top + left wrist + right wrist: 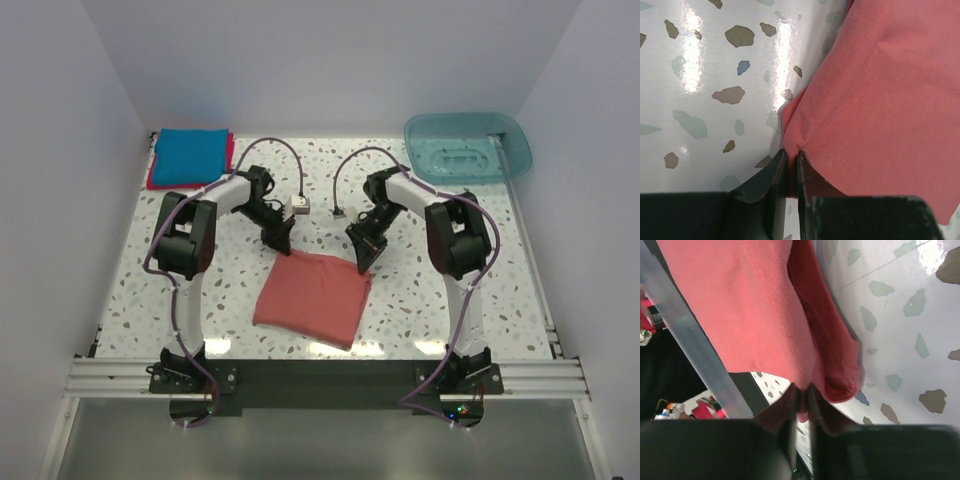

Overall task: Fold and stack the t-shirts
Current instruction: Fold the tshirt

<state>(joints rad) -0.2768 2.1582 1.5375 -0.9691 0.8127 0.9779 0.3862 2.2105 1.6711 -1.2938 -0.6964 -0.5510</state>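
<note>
1. The speckled table [480, 300] takes up most of what I see, with both arms reaching out over it from the near edge.
2. The salmon-red t-shirt [313, 297] lies folded into a rough square at the middle of the table, nearer the arm bases than the back wall (it sits slightly askew).
3. A translucent teal tub [467, 148] sits at the far right corner, well apart from the shirt.
4. In the far left corner the bright blue t-shirt [190, 152] lies folded on top of the crimson-pink t-shirt [160, 183], of which only a rim shows along the left and near sides.
5. The left gripper [791, 156] is at the salmon-red shirt's far left corner, its fingers pinched together on the cloth, which puckers just above them.
6. The right gripper [803, 389] is at the far right corner, its fingers likewise closed on a thick bunched fold of the same shirt.
</note>
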